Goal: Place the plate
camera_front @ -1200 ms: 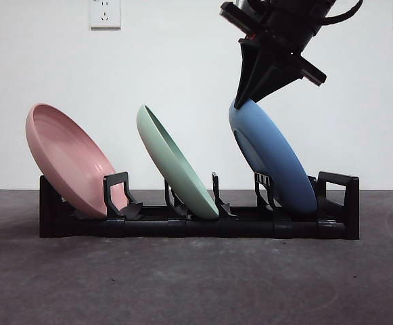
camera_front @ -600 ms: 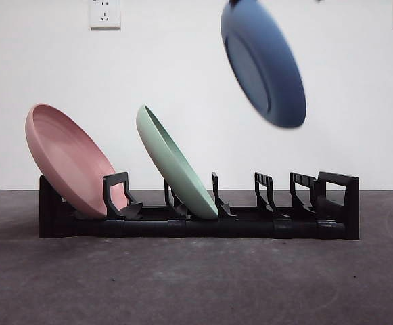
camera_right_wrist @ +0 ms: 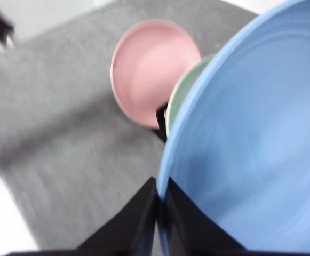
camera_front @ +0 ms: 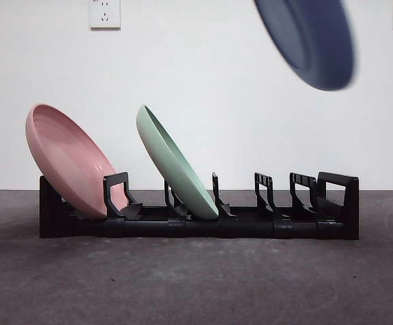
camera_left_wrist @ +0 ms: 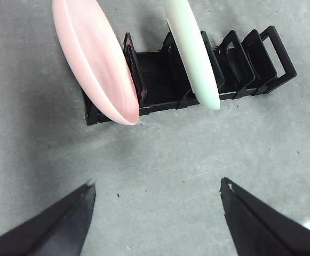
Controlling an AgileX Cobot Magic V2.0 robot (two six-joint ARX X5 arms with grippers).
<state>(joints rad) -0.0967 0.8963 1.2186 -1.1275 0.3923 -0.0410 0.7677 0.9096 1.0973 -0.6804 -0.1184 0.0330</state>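
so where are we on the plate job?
Done: the round pink plate and round pale green plate sit tilted in the black slotted rack. In hand: the right hand grips the round blue plate by its rim, high above the rack's bare end. Left: setting it down. The left hand waits open.

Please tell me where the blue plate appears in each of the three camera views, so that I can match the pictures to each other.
Front view: the blue plate is in the air at the top right, above the rack.
Left wrist view: not in it.
Right wrist view: the plate fills the right side, its rim held by the right gripper.
Shared landmark: the pink plate.
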